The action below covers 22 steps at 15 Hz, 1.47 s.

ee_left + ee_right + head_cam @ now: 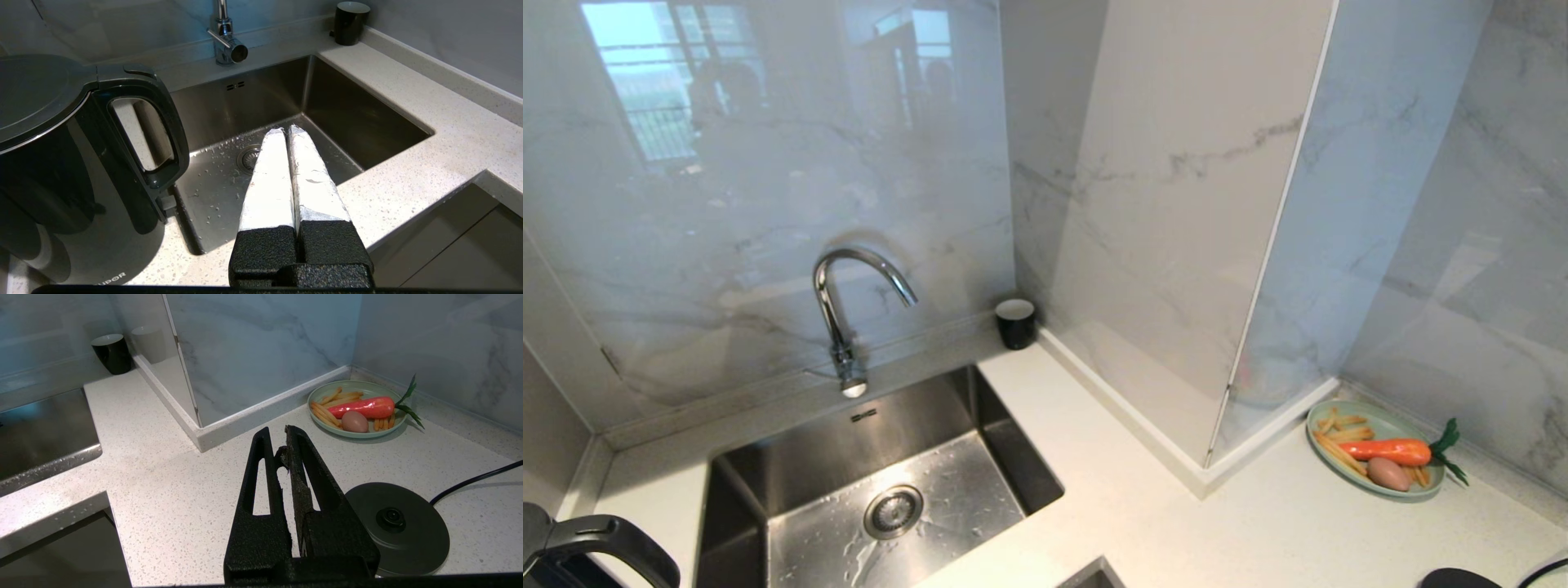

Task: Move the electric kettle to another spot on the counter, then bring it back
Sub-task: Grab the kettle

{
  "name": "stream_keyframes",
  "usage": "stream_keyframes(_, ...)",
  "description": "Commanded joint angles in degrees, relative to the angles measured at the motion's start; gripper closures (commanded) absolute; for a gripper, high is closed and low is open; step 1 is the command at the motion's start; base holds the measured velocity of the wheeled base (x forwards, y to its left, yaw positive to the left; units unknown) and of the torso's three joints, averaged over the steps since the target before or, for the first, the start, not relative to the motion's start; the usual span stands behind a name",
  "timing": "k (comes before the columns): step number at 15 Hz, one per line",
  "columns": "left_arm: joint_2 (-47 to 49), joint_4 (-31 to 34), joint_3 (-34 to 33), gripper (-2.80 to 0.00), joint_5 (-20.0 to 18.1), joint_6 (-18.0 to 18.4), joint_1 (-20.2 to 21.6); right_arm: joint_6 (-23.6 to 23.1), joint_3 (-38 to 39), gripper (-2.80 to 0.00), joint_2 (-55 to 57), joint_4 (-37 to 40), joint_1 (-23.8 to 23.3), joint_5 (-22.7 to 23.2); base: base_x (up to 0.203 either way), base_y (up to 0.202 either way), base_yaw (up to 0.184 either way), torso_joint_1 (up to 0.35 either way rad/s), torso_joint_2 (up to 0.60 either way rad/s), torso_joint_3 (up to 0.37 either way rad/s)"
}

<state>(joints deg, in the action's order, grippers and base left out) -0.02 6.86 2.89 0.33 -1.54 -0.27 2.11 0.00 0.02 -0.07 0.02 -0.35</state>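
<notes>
Head view shows only the electric kettle (pixel 600 549) handle at the desk's (pixel 1111 457) left corner beside the sink (pixel 768 490). Left wrist view: left gripper (pixel 286 130), jaws together, hangs over the sink near the glossy loop handle (pixel 163 122), likely the firmest hold on a rigid, possibly heavy, slippery jug. Right wrist view: right gripper (pixel 278 435), jaws together, hovers by the power base (pixel 396 526).

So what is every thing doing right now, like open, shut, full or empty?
electric kettle: upright on the counter, lid shut, off its power base.
power base: bare, cord attached.
sink: empty, wet.
cup: upright.
plate: holding food.
left gripper: shut, empty.
right gripper: shut, empty.
</notes>
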Motion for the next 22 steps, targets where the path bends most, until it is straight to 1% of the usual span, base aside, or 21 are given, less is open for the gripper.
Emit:
stream_keyframes(1,0.0,0.0,0.0,0.00,0.0,0.0,0.0,0.0,0.0,0.00,0.1,0.0,0.0,0.0,0.000,0.000,0.000,0.000,0.00,0.000)
stream_keyframes(22,0.0,0.0,0.0,0.00,0.0,0.0,0.0,0.0,0.0,0.00,0.1,0.0,0.0,0.0,0.000,0.000,0.000,0.000,0.00,0.000)
